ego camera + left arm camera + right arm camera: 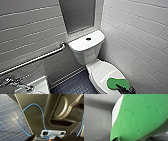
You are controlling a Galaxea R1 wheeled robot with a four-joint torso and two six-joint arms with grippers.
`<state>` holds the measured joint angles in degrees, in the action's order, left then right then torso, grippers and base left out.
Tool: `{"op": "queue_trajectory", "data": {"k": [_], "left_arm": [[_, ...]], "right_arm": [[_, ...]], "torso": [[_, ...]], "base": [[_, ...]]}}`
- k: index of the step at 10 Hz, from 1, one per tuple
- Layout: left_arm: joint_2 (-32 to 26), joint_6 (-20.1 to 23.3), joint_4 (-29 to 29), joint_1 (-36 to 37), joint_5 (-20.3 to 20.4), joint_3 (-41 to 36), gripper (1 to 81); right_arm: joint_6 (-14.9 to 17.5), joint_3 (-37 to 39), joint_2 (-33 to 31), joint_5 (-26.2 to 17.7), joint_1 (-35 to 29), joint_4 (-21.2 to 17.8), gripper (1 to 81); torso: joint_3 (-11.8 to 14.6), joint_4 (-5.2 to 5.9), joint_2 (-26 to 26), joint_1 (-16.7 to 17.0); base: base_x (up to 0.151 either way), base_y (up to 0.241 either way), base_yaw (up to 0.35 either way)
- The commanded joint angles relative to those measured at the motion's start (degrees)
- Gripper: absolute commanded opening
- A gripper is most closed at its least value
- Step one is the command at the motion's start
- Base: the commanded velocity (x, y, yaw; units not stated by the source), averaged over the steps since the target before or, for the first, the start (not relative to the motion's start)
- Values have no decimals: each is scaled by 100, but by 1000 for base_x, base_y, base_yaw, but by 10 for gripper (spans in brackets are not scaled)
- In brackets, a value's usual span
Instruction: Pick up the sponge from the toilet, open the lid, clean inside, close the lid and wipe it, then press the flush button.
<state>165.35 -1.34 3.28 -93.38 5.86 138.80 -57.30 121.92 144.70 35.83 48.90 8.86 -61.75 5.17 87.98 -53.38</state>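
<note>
Closed lid (103, 72) bears sponge (116, 83); right gripper (123, 88) at its edge, still open.

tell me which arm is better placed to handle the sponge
Right. Its gripper sits at the sponge on the closed lid, and the sponge looms close in its wrist view. The left wrist faces floor tiles.

We are looking at a frosted window (77, 15) that is showing flat grey, set between white tiled walls (30, 27). Below and left of the window, a chrome grab bar (32, 60) is slanting along the wall. Farther below the window, a dark blue tiled floor (75, 86) is meeting a pale baseboard (67, 76). A white sink (41, 86) with a chrome tap (15, 83) is sitting far below-left.
</note>
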Motion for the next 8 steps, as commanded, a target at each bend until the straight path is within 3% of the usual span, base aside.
{"op": "queue_trajectory", "data": {"k": [1,4,5,8], "left_arm": [[-81,11,76,-256,-534,-46,811],[-72,11,68,-264,-534,-46,811],[-72,11,68,-264,-534,-46,811],[-46,11,59,-256,-508,-46,811]], "right_arm": [[34,384,88,-1183,-68,-183,811],[-27,490,88,-1183,-6,-192,811],[-36,446,18,-1175,-6,-192,10],[-36,185,-200,-1026,11,-245,10]], "torso": [[0,0,0,0],[2,0,2,0],[5,0,4,0],[2,0,4,0]], "base": [[0,0,0],[0,0,0],[0,0,0],[0,0,0]]}}
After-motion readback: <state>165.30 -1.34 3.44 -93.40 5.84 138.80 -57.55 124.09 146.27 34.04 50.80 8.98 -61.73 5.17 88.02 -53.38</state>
